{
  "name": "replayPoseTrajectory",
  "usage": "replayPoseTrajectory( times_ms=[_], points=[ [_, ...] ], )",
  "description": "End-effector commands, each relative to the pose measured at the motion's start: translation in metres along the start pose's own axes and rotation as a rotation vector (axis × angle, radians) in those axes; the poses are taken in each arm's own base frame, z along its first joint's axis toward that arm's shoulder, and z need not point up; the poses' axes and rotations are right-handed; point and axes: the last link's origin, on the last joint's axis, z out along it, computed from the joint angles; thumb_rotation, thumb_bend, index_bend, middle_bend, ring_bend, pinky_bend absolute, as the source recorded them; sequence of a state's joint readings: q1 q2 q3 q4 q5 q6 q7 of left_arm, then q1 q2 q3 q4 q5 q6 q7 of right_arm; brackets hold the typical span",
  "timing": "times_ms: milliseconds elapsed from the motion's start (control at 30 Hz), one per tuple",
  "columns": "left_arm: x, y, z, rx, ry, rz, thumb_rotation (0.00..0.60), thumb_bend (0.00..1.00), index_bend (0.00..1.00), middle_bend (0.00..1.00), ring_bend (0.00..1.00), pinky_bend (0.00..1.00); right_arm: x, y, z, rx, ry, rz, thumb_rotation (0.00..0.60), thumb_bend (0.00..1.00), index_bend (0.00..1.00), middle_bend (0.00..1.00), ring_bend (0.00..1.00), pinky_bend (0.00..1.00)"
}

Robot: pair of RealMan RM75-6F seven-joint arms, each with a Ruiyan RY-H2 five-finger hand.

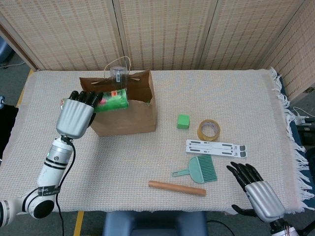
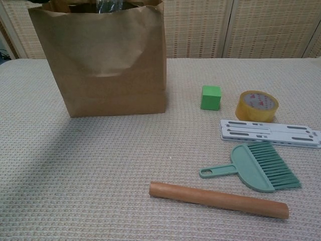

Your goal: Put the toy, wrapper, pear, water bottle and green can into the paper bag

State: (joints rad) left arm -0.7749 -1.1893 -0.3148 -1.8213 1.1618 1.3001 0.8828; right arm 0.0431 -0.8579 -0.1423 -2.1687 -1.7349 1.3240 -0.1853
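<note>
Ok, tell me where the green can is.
In the head view, the green can is at the left, held by the left hand over the paper bag opening.

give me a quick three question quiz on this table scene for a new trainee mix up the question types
1. True or false: the left hand holds the green can over the paper bag.
2. Which item lies nearest the table's front edge? A) tape roll B) wooden rod C) green cube
3. Fill in: the right hand holds ____.

Key: 1 true. 2 B, the wooden rod; the tape roll and green cube sit further back. 3 nothing; its fingers are spread.
</note>
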Motion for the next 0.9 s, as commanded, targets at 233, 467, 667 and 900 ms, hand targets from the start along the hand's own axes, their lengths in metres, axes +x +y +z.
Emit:
replayPoseTrajectory(
  times_ms=[233,467,667,900],
  points=[
    [0.003,-0.015,0.038,-0.013,0.094,0.283,0.600,0.61,0.64,0.67,0.64,0.82,0.001,0.002,0.001,-0.007,0.003,0.000,0.600,0.06,0.00,0.00,0.00,0.00],
    [-0.004,-0.037,0.053,-0.011,0.116,0.476,0.600,0.61,0.66,0.69,0.65,0.84,0.002,0.002,0.001,-0.011,0.007,-0.001,0.600,0.06,0.00,0.00,0.00,0.00],
    [-0.019,-0.061,0.048,-0.032,0.087,0.612,0.600,0.61,0.67,0.69,0.66,0.84,0.002,0.003,0.002,-0.018,0.005,0.000,0.600,0.06,0.00,0.00,0.00,0.00],
    [-0.036,-0.075,0.029,-0.130,0.060,0.724,0.600,0.61,0.67,0.69,0.66,0.84,0.002,0.002,0.003,-0.016,0.006,0.000,0.600,0.06,0.00,0.00,0.00,0.00]
  ],
)
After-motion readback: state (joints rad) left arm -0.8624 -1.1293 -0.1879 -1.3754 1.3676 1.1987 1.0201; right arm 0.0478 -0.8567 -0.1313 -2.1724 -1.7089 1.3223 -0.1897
